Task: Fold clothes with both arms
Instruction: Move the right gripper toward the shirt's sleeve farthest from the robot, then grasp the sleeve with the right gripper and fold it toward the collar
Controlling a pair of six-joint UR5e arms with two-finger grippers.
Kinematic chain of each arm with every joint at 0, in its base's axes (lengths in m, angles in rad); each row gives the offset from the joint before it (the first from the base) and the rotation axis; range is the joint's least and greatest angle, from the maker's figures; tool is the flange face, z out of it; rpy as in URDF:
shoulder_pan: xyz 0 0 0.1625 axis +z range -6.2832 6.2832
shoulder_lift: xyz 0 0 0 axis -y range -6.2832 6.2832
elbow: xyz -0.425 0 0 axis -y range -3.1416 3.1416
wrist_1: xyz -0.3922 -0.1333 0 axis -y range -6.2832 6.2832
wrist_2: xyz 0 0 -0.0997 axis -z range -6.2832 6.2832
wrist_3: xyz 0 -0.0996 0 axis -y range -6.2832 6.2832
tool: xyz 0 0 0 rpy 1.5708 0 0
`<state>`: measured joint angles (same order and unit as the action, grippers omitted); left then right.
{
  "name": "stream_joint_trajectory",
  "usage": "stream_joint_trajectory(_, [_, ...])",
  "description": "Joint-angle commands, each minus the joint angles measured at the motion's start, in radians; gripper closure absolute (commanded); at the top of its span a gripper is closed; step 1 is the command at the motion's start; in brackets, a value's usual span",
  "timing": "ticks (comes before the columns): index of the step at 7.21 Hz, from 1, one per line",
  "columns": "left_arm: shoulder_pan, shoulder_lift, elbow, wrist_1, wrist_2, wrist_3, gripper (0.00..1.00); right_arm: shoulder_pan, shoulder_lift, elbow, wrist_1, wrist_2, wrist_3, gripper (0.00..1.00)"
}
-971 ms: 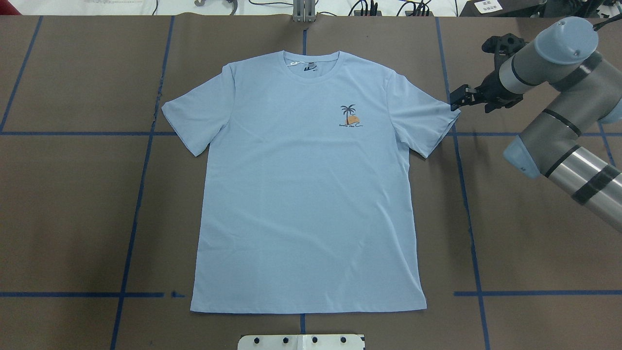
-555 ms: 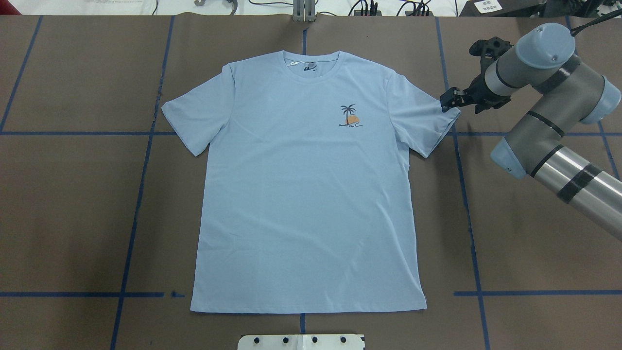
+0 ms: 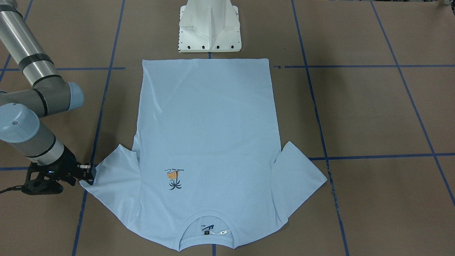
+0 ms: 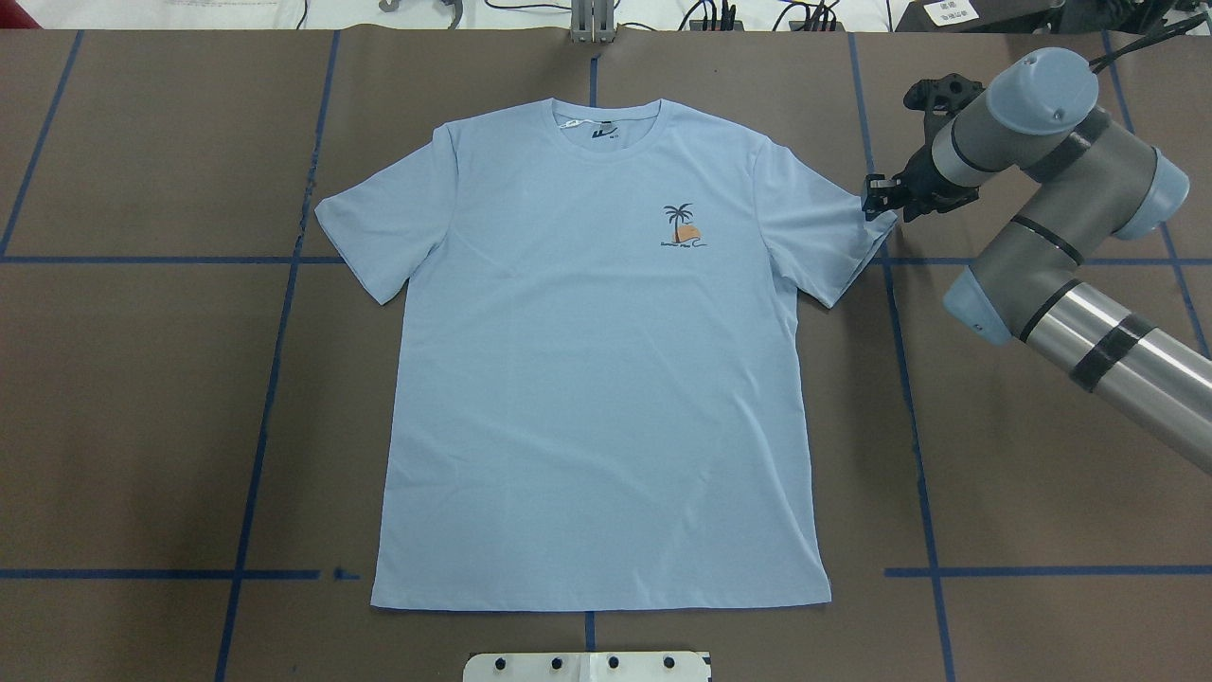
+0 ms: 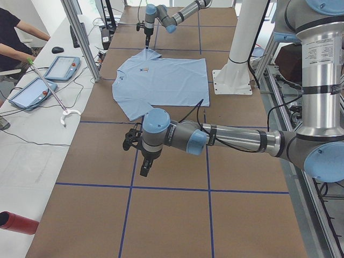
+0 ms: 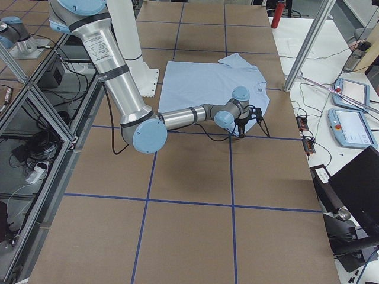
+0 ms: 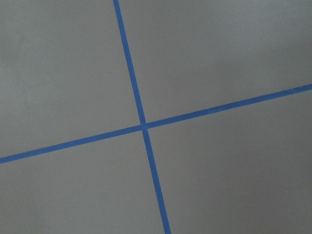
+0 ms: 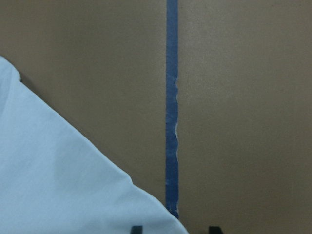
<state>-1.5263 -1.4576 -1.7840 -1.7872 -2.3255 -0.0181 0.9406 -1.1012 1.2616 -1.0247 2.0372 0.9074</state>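
The light blue T-shirt lies flat and face up on the brown table, collar at the far side, palm graphic on the chest. My right gripper is low at the outer corner of the shirt's right-hand sleeve. It is open; in the right wrist view the sleeve edge runs between its two fingertips. In the front-facing view the right gripper touches the sleeve tip. My left gripper hangs over bare table well away from the shirt; I cannot tell whether it is open or shut.
The white pedestal base stands just in front of the shirt's hem. Blue tape lines grid the table. A side table with tablets, a grabber stick and a person's arm runs along the far edge.
The right arm has come down, lowering its gripper onto the sleeve's outer corner. The shirt has not moved.
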Motion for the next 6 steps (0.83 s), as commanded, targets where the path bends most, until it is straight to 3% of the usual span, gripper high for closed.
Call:
stream_joint_trajectory(1, [0.000,-0.001,0.000,0.000,-0.002,0.000,0.00,0.007,-0.002,0.004,0.000,0.003,0.001,1.00])
stream_joint_trajectory(3, [0.000,0.000,-0.006,0.000,-0.002,-0.002,0.00,-0.003,0.001,0.047,0.000,0.006,0.019,1.00])
stream_joint_trajectory(4, [0.000,0.000,-0.008,0.000,-0.003,0.000,0.00,-0.040,0.044,0.086,-0.003,0.006,0.141,1.00])
stream_joint_trajectory(5, [0.000,0.000,-0.008,0.002,-0.012,0.000,0.00,-0.099,0.163,0.047,-0.014,-0.009,0.307,1.00])
stream_joint_trajectory(6, [0.000,0.003,-0.012,0.003,-0.075,0.000,0.00,-0.114,0.287,-0.070,-0.006,-0.044,0.365,1.00])
